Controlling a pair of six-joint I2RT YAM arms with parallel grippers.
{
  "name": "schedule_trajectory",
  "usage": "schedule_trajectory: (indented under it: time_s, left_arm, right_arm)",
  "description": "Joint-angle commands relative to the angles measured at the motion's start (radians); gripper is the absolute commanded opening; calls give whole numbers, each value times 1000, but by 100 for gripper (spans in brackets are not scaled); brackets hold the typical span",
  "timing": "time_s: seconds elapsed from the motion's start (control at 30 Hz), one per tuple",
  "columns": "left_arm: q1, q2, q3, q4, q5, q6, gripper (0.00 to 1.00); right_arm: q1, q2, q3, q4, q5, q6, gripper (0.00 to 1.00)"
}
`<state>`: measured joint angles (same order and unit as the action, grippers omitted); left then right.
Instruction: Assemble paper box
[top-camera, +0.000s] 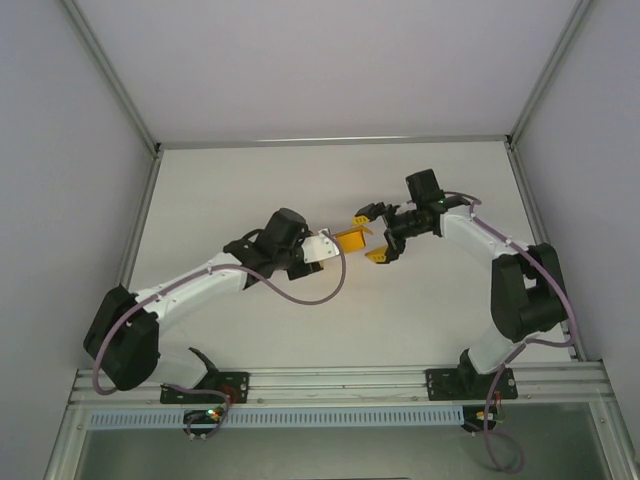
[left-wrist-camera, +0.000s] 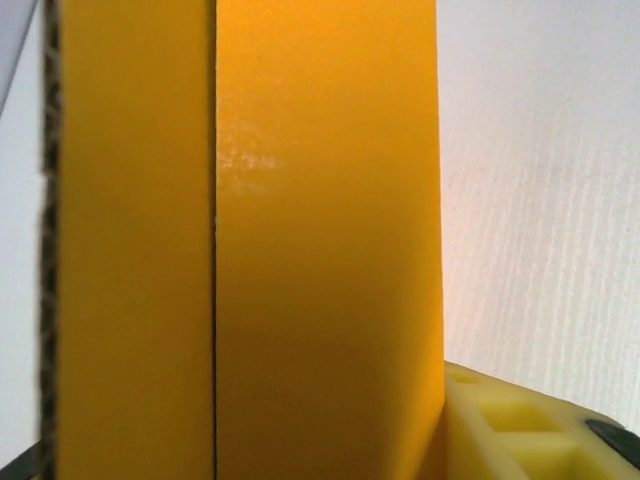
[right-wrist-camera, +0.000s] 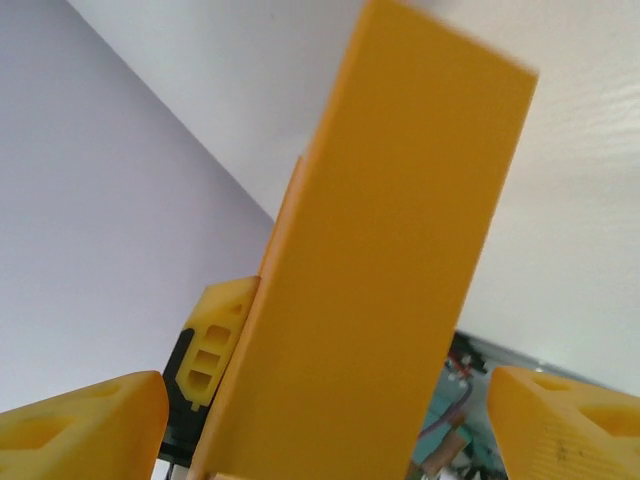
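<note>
**Orange paper box held between two end effectors above a white table**

Seen from above, two white and black robot arms reach in from the near edge of a white table (top-camera: 260, 180) and meet near its middle. The left end effector (top-camera: 332, 246) and the right end effector (top-camera: 371, 236) point at each other. The paper box (top-camera: 350, 238) sits directly between them, a small, bright orange-yellow, low rectangular shape.

The left end effector is closed on the paper box. In its wrist view, the box's smooth orange faces stand upright straight ahead of the camera. A thin dark seam runs down between two panels, and a rough card edge shows along the left. A pale yellow finger (left-wrist-camera: 520, 430) at the lower right lies flush against the box's side.

The right end effector is spread wide and grips nothing. In its wrist view, the box rises tilted between its two yellow fingers (right-wrist-camera: 80, 425), with a clear gap on either side. The far end of the box leans up and to the right. Beyond the box, a finger of the left end effector (right-wrist-camera: 225, 335) presses against the box's left face.

Plain lilac-grey walls stand beyond the table.
</note>
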<state>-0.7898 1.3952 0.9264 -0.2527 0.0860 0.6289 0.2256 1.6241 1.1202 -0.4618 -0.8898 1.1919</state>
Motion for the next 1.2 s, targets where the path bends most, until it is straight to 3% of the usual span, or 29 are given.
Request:
schedule_trajectory:
  time_s: [0.0, 0.13, 0.2, 0.4, 0.53, 0.6, 0.9, 1.03, 1.17]
  left_arm:
    - [19, 16, 27, -63, 91, -12, 38]
    - [37, 43, 30, -104, 169, -46, 37]
    - [35, 68, 39, -126, 185, -62, 37]
    - [33, 143, 65, -154, 161, -70, 37]
    - [34, 175, 96, -200, 196, -55, 39]
    - [34, 184, 101, -203, 203, -51, 39]
    - [38, 194, 122, -235, 211, -34, 39]
    - [37, 197, 130, -246, 201, -32, 40]
    - [37, 199, 136, -255, 201, -32, 40]
  right_arm:
    - [-57, -123, 24, -49, 195, -234, 89]
    - [-61, -313, -66, 117, 464, -556, 89]
    - [-49, -387, -130, 202, 463, -712, 88]
    - [38, -403, -118, 62, 490, -1008, 86]
    - [136, -350, -80, 26, 521, -1136, 68]
    - [172, -313, -53, 0, 548, -1198, 67]
    - [194, -177, 50, -119, 627, -1299, 57]
    - [199, -153, 66, -154, 606, -1311, 49]
    - [206, -146, 49, -168, 599, -1306, 46]
